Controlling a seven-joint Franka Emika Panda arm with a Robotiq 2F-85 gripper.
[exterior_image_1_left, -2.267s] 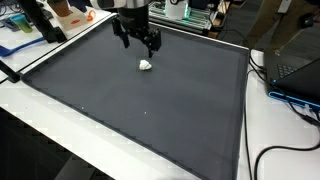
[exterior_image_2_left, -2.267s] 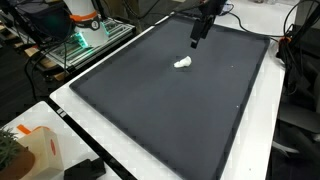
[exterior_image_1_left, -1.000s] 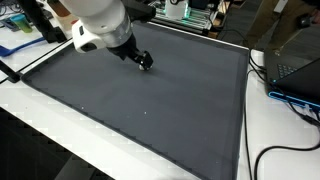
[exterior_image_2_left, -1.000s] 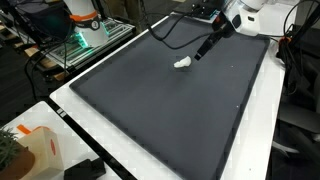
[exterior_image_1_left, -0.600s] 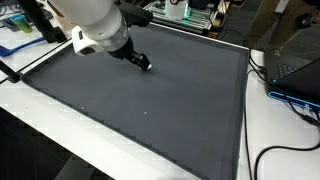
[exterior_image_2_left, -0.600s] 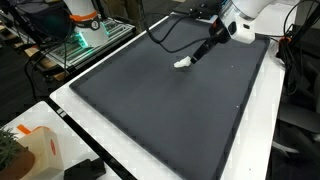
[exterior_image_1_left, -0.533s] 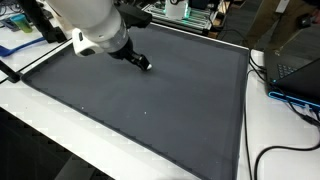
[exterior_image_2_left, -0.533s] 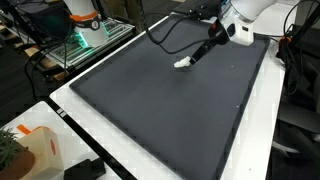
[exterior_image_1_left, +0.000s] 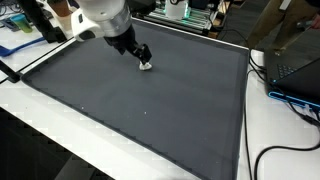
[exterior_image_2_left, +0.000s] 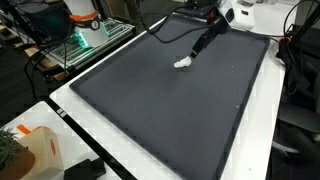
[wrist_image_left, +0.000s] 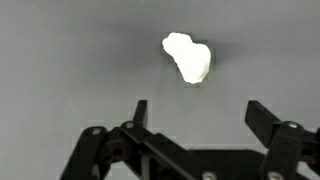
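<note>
A small white crumpled lump (exterior_image_1_left: 147, 66) (exterior_image_2_left: 183, 62) lies on the far part of a large dark mat (exterior_image_1_left: 150, 110) (exterior_image_2_left: 170, 110). My gripper (exterior_image_1_left: 142, 55) (exterior_image_2_left: 200, 46) hangs tilted just above and beside the lump, not touching it. In the wrist view the lump (wrist_image_left: 188, 57) sits on the mat a little beyond the gripper (wrist_image_left: 198, 108). The jaws stand wide apart with only bare mat between the fingertips (wrist_image_left: 141, 108).
The mat covers a white table (exterior_image_1_left: 40, 140). A laptop (exterior_image_1_left: 296, 68) and cables (exterior_image_1_left: 275, 150) lie off the mat's side. A wire rack with a green light (exterior_image_2_left: 85, 40) stands past another side, and an orange-and-white object (exterior_image_2_left: 30, 150) sits near a corner.
The arm had leaned down over the lump and partly hidden it in an exterior view. It has since drawn up and back slightly, so more of the lump shows again. The jaws stayed apart.
</note>
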